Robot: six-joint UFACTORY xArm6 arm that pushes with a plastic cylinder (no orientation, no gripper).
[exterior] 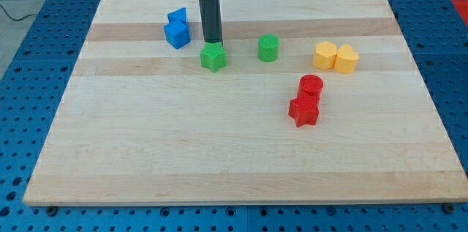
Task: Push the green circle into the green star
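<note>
The green circle (268, 47) stands on the wooden board (219, 151) right of centre near the view's top. The green star (213, 56) lies to its left, with a clear gap between them. My tip (213, 43) is at the star's top edge, just behind it and touching or nearly touching it. The dark rod rises straight up from there toward the view's top. The tip is well to the left of the green circle.
Two blue blocks (177, 29) sit together left of the rod. Two yellow blocks (336, 57) sit side by side at the right. A red cylinder (311, 85) touches a red star (303, 110) below the green circle.
</note>
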